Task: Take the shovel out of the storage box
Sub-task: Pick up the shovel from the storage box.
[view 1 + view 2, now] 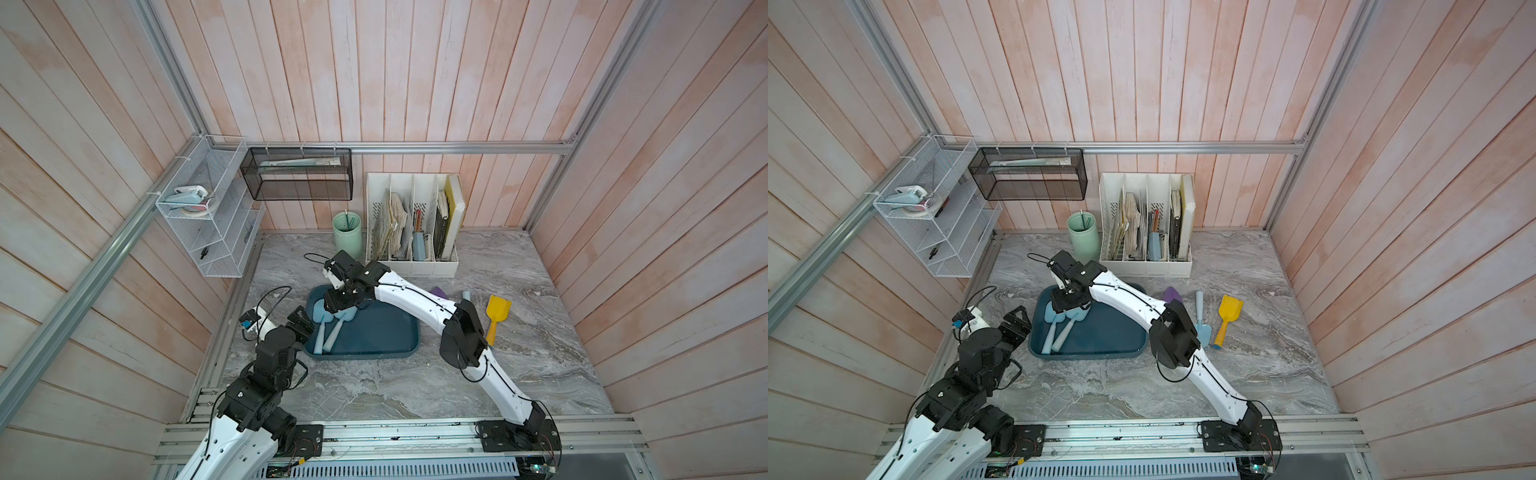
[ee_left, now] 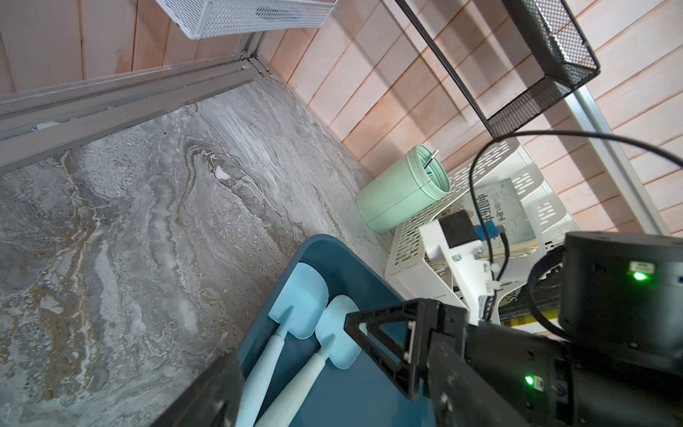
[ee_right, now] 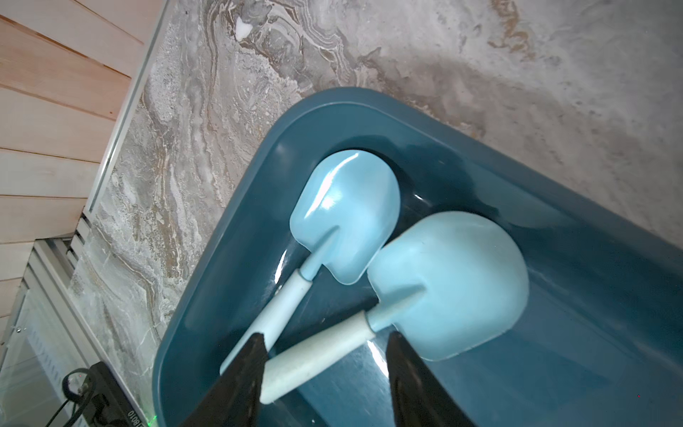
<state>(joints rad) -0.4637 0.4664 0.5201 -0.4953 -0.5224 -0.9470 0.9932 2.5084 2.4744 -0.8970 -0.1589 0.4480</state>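
My right gripper [image 3: 327, 334] hangs with its jaws apart, both black fingers still above the blade of the nearer light blue plastic toy shovel [image 3: 451, 281], not clamped on it; that shovel lies flat in the shallow dark teal plastic storage box [image 3: 332, 97], its blade touching the blade of a second light blue shovel [image 3: 347, 214] alongside; my left gripper [image 2: 292, 338] waits spread wide and empty at the box's left rim; the box sits on the grey marbled table [image 1: 374, 386]; I judge this the grasp step; next I must close squarely on one handle only, then lift clear of the rim.
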